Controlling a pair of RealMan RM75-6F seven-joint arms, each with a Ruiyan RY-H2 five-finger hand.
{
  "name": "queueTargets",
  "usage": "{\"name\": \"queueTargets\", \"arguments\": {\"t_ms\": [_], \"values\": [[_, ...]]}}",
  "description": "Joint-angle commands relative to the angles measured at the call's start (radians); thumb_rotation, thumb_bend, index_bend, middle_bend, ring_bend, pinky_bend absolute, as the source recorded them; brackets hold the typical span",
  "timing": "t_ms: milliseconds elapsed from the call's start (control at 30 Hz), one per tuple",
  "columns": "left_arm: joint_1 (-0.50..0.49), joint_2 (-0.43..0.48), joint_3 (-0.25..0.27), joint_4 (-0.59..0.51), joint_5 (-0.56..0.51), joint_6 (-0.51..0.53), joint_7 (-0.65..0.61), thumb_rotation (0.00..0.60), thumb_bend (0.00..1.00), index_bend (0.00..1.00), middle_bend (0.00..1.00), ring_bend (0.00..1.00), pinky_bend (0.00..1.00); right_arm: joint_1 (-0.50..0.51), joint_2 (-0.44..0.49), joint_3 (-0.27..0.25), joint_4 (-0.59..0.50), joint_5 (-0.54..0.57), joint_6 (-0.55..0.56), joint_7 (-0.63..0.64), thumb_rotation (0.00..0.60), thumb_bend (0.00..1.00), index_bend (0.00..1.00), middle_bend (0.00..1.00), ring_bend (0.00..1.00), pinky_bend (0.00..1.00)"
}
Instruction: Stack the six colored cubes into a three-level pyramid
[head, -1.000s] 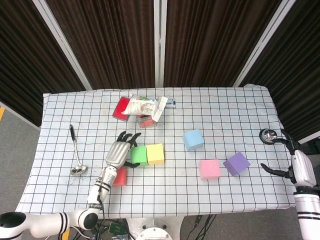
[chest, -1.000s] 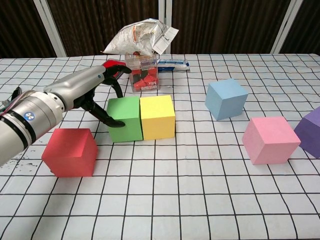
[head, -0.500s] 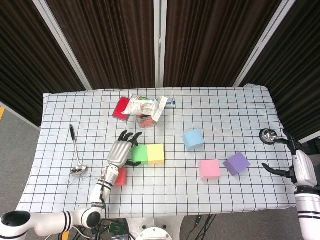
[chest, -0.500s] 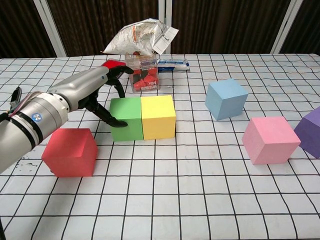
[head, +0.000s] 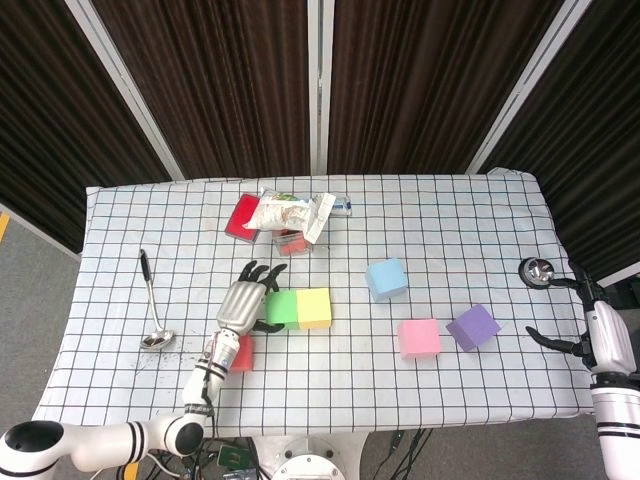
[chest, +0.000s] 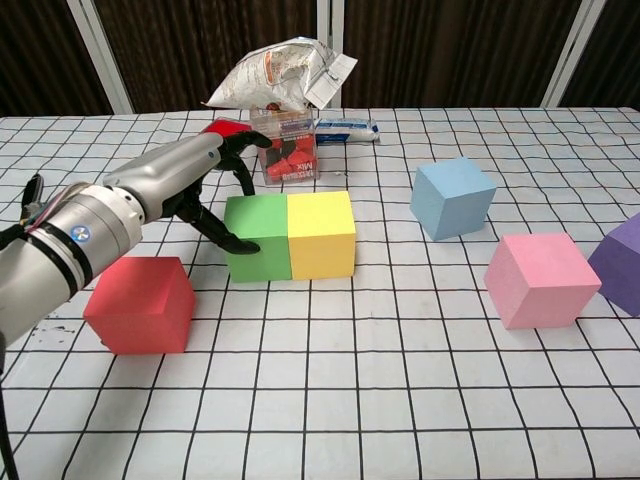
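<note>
Six cubes lie on the checked table, none yet stacked, so by my reading the base row is only being laid. The left hand rests against the green cube, its fingers spread at the cube's far side and its thumb on the near face; whether it truly clasps the cube or merely pushes it I cannot tell. Touching the green cube on the side away from the hand is the yellow cube, the two forming a flush pair. Just behind the hand, under its wrist in the head view, sits the red cube, apart from the pair.

Well beyond the yellow cube from that hand are the blue cube, the pink cube and the purple cube, the last two closer to the right hand. That hand hovers at the table's edge with fingers apart, holding nothing.

Judged from this, the step in hand is squaring up the bottom row. The next move likely calls for bringing a third cube, the red one being nearest, flush against the pair in one straight line, without knocking the joined two askew, since gaps would leave the upper levels badly seated.
</note>
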Motion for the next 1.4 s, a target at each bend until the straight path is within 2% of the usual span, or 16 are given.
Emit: {"name": "queueTargets", "arguments": {"t_ms": [33, 167, 667, 1200, 1400], "values": [[0.0, 0.003, 0.001, -0.001, 0.0, -0.005, -0.007, 0.6, 0.09, 0.1, 0.49, 0.13, 0.04, 0.0, -0.001, 0.0, 0.0, 0.0, -0.002, 0.0, 0.6, 0.06, 0.0, 0.25, 0.05, 0.0], [0.0, 0.006, 0.004, -0.001, 0.004, -0.012, -0.024, 0.6, 0.09, 0.09, 0.44, 0.13, 0.04, 0.001, -0.003, 0.002, 0.002, 0.003, -0.007, -0.001, 0.6, 0.06, 0.0, 0.25, 0.05, 0.0], [0.0, -0.004, 0.009, 0.007, 0.015, 0.001, -0.028, 0.6, 0.09, 0.09, 0.41, 0.13, 0.04, 0.003, -0.002, 0.005, 0.001, 0.012, -0.023, -0.007, 0.6, 0.06, 0.0, 0.25, 0.05, 0.0], [-0.006, -0.006, 0.005, 0.008, 0.004, -0.004, -0.012, 0.6, 0.09, 0.08, 0.29, 0.12, 0.04, 0.003, 0.002, 0.007, 0.008, 0.026, -0.038, -0.002, 0.6, 0.06, 0.0, 0.25, 0.05, 0.0], [-0.002, 0.006, 0.011, -0.016, 0.005, -0.002, -0.007, 0.6, 0.09, 0.08, 0.28, 0.11, 0.03, 0.003, -0.003, 0.009, 0.01, 0.032, -0.04, -0.006, 0.6, 0.06, 0.0, 0.25, 0.05, 0.0]]}}
